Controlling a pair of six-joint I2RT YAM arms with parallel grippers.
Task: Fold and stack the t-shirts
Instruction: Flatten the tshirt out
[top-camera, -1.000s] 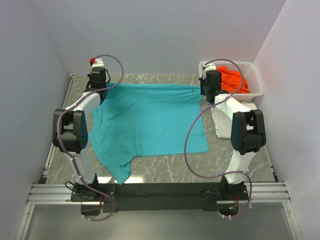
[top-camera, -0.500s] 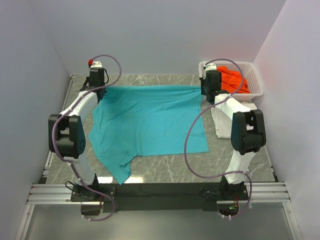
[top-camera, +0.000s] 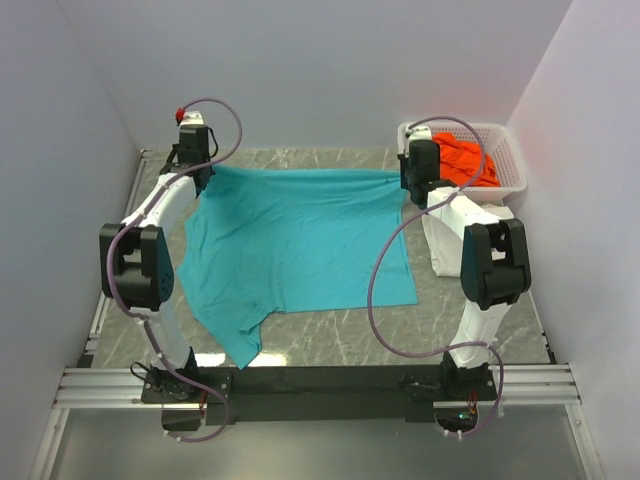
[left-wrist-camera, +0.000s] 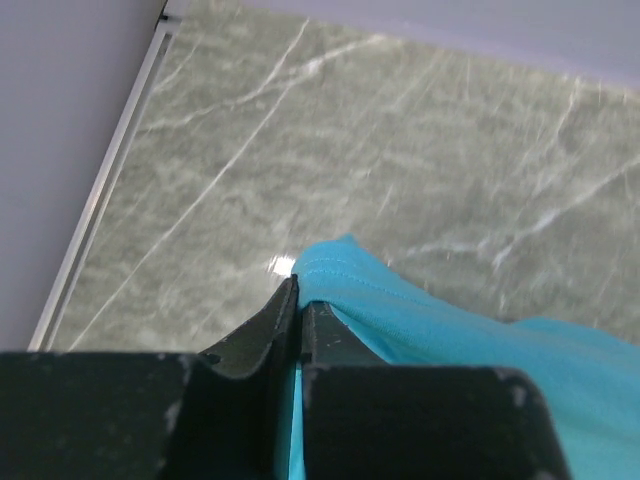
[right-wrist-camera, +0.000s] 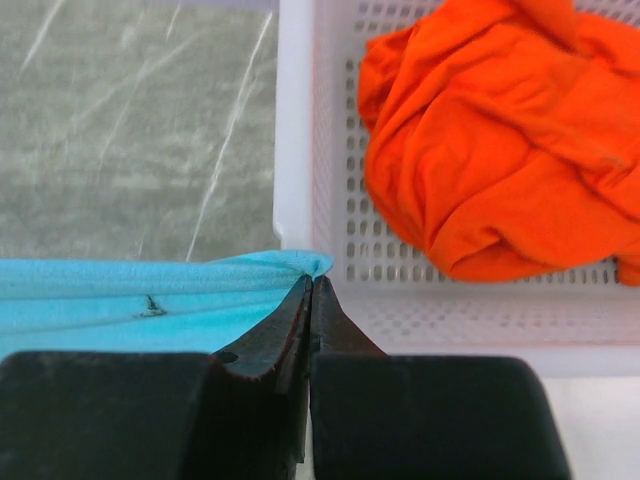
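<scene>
Above: holds teal t-shirt (top-camera: 300, 240) spread flat across marble table (top-camera: 406, 291) by its two far corners.
Left wrist: pinches one teal corner in closed left gripper (left-wrist-camera: 298, 290).
Right wrist: clamps the other corner in closed right gripper (right-wrist-camera: 312, 285), just beside white basket (right-wrist-camera: 295, 120) holding orange t-shirt (right-wrist-camera: 500, 150).

A grey-green marble-patterned bench (top-camera: 340, 345) fills the floor of a narrow booth. Plain white walls close it in: a back wall (top-camera: 320, 70), a left wall (top-camera: 50, 200) and a right wall (top-camera: 600, 200). A silver metal strip (top-camera: 105, 300) edges the bench's left side, and a ribbed aluminium rail (top-camera: 100, 385) crosses its near edge. The light is soft and even.
</scene>
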